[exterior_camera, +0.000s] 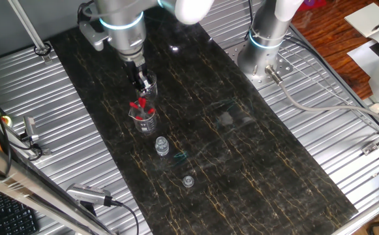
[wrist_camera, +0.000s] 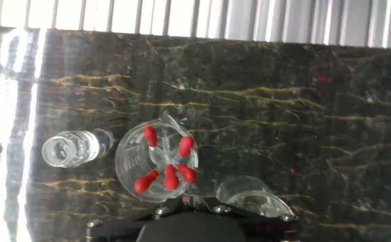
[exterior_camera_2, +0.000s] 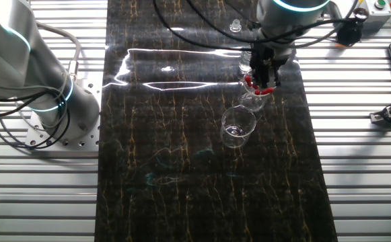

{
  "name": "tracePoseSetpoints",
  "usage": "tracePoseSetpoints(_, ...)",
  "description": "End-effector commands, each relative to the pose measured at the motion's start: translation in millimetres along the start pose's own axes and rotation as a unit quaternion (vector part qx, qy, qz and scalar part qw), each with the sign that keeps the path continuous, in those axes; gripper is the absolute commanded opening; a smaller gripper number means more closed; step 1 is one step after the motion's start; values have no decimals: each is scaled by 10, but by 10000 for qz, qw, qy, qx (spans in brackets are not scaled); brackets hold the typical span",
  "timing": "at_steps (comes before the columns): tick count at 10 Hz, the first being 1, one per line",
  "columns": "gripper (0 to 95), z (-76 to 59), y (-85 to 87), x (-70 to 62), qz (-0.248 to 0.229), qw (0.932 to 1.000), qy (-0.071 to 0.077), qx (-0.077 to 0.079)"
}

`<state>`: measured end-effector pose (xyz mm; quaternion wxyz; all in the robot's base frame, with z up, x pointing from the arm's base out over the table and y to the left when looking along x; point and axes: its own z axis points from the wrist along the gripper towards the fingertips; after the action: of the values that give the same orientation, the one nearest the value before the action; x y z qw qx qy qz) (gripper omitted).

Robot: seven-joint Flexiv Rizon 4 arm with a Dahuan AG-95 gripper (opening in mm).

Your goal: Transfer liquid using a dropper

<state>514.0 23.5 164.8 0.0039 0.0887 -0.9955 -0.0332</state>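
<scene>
1. Five droppers (wrist_camera: 171,177) with red tops stand in one glass beaker (wrist_camera: 156,163) on the dark table (exterior_camera: 254,170). We see the red tops in the fixed views too (exterior_camera: 139,104) (exterior_camera_2: 257,86).
2. We see a second beaker (exterior_camera_2: 238,126) just beside the first one. It is clear, and we cannot tell if it holds liquid.
3. On the other side of the dropper beaker stands a tiny clear vial (exterior_camera: 162,146). A small round cap (exterior_camera: 188,181) lies a bit further along the table.
4. The claw (exterior_camera: 140,83) hangs right over the dropper beaker. Its tips are close together, and we see no dropper between them.
5. A second arm's base (exterior_camera: 265,52) stands at the table's edge, well apart from the glass things.
6. We cannot read any words or marks on the glass.
7. The droppers stand almost straight up. Their red tops point up toward the claw, and they lean out a little against the beaker's rim, like flowers in a cup. Their thin ends point down into the beaker.
</scene>
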Motion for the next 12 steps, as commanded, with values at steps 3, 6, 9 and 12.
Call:
tracePoseSetpoints(3, 380, 125, 34, -20, -9, 10000, -30, 17)
tracePoseSetpoints(6, 380, 192, 29, -23, -9, 10000, -16, 18)
tracePoseSetpoints(9, 190, 214, 46, -29, 0, 10000, 2, 13)
tracePoseSetpoints(12, 190, 247, 46, -29, -4, 10000, -2, 19)
